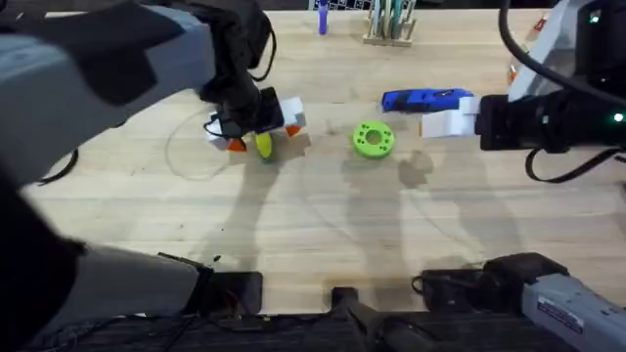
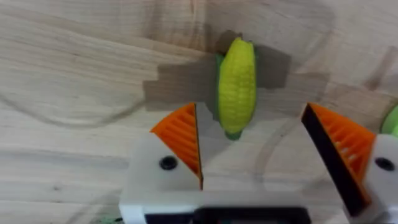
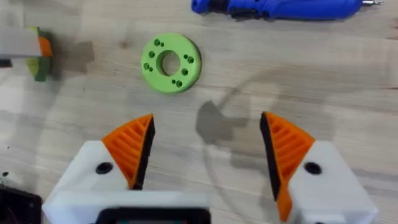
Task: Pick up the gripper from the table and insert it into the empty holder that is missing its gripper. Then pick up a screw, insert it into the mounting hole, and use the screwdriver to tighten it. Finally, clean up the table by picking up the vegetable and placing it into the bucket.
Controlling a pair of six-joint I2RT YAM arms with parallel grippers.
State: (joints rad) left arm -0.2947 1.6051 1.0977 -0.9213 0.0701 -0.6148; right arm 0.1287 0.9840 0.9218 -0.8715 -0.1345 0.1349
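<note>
Overhead view: a wooden table [image 1: 323,225] with both arms reaching in from the left and right sides.
Left gripper [image 1: 256,129]: out over the left half of the table, directly above the vegetable [image 1: 264,146]; its white fingers with orange pads straddle the yellow cob.
Left gripper state: released, jaws spread wide. In the left wrist view the gripper [image 2: 267,146] has one orange pad [image 2: 180,134] just beside the cob's near end and the other pad well off to the other side; neither pad touches it.
Vegetable: the yellow corn cob [image 2: 236,84] lies flat on the wood, its green end partly visible; it rests on the table, not lifted.
Right gripper [image 1: 445,122]: at the right side, pointing left, just near of the screwdriver [image 1: 427,99].
Right gripper state: released and grasping nothing. In the right wrist view the gripper [image 3: 208,146] shows bare wood between its two orange pads.
Screwdriver: blue, lying flat on the table [image 3: 280,7], far of the right gripper and apart from it.
Green disc [image 1: 373,139]: flat, round, with a centre hole and small holes around it [image 3: 170,62]; it sits between the two grippers, near the middle of the table.
</note>
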